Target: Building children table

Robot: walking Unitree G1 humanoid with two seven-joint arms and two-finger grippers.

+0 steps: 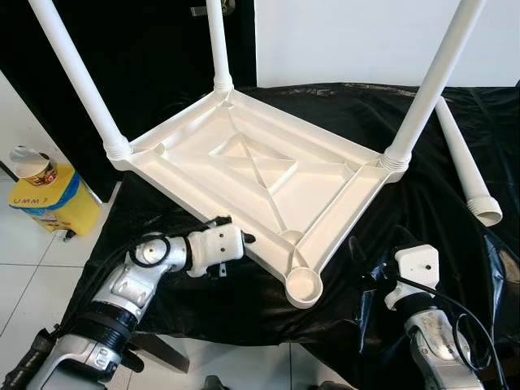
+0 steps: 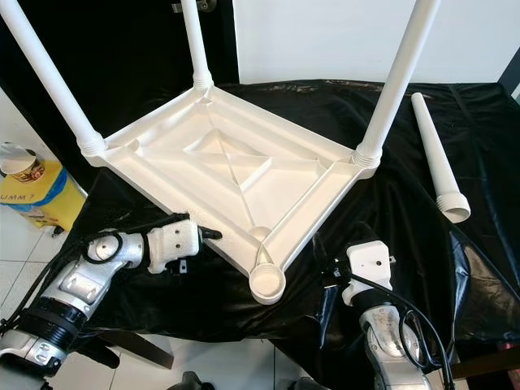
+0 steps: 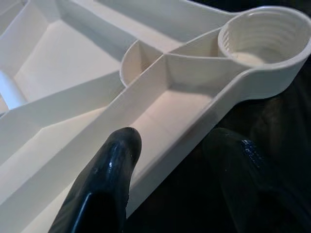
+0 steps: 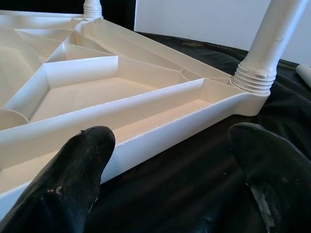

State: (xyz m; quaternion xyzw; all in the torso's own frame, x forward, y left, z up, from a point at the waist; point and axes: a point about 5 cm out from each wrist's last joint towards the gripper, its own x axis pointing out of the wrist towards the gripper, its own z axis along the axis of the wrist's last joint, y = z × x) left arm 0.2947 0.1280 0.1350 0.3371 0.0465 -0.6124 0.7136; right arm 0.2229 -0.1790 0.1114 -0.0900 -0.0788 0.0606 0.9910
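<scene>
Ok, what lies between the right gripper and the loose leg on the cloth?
Only bare black cloth lies between the right gripper and the loose leg, seen in the right eye view.

Tabletop & legs: smooth white plastic, slight sheen, threaded socket ribbed. Sheet under it: black, glossy, crinkled, plastic-looking. Gripper fingers: black, shiny, scuffed. Arms: silver metal. Floor: smooth white tile.
</scene>
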